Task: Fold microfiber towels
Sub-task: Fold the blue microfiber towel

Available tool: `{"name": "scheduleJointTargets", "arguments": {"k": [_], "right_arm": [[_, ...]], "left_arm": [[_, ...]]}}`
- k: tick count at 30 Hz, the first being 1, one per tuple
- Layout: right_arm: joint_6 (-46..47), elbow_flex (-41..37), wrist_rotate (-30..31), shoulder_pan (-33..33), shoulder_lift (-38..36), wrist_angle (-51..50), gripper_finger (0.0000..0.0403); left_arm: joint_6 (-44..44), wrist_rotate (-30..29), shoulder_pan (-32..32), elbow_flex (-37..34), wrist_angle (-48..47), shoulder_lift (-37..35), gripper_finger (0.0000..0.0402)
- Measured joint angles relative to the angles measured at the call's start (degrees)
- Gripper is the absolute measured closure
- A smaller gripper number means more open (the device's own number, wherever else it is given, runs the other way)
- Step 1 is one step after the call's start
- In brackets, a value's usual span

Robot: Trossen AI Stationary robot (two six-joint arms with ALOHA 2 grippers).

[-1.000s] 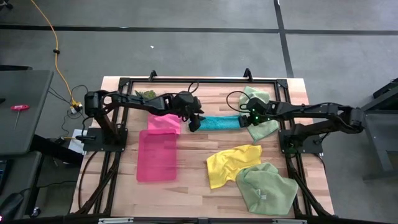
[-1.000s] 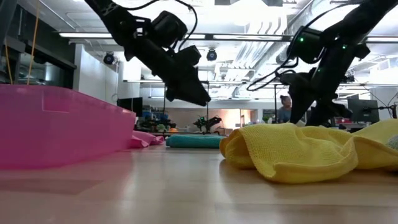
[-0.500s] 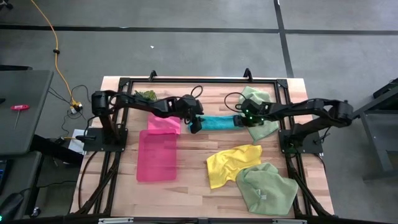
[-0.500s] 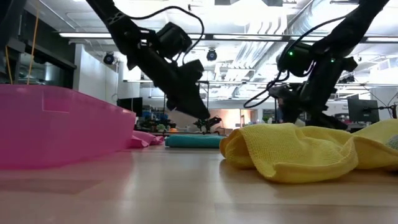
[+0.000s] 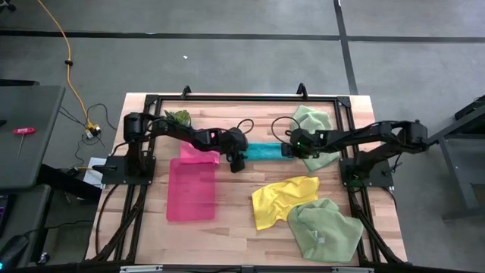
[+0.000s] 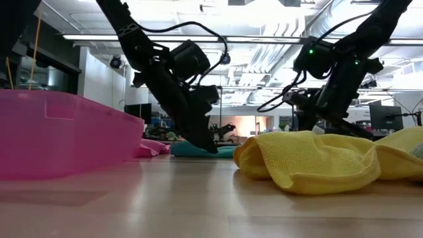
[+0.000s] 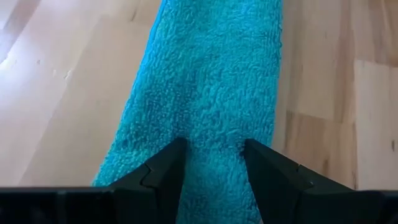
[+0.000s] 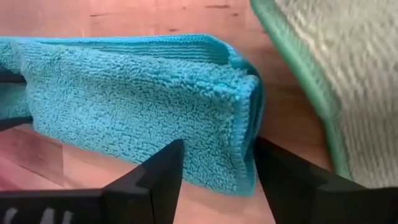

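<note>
I see the teal towel (image 5: 265,151) lying as a folded strip on the wooden surface (image 5: 235,220) toward the far side, between the pink towel (image 5: 198,153) and a pale green towel (image 5: 317,130), with my left claw (image 5: 236,161) at one end and my right claw (image 5: 289,148) at the other. In each wrist view the claw's fingers are spread with the strip's end between them, pads (image 7: 163,169) not pinching. Yellow towel (image 5: 280,199) and second green towel (image 5: 326,229) lie near the front, well to the right of the pink tray (image 5: 191,189).
</note>
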Motion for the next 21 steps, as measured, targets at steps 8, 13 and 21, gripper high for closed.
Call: {"name": "scheduleJointTargets", "arguments": {"k": [8,13,21], "right_arm": [[1.75,-0.2,2.05,1.53,0.13,0.36,0.0292],[-0.14,-0.2,2.55,3.66,0.17,0.23,0.0381],[-1.08,0.48,3.74,7.97,-4.88,-9.76,0.0399]], "left_arm": [[1.68,-2.72,-1.45,0.06,-0.44,0.07,0.0243],[1.25,-3.63,-1.45,0.03,-0.65,-0.25,0.0243],[4.23,-3.66,-1.23,-0.01,-2.94,-7.8,0.0243]]}}
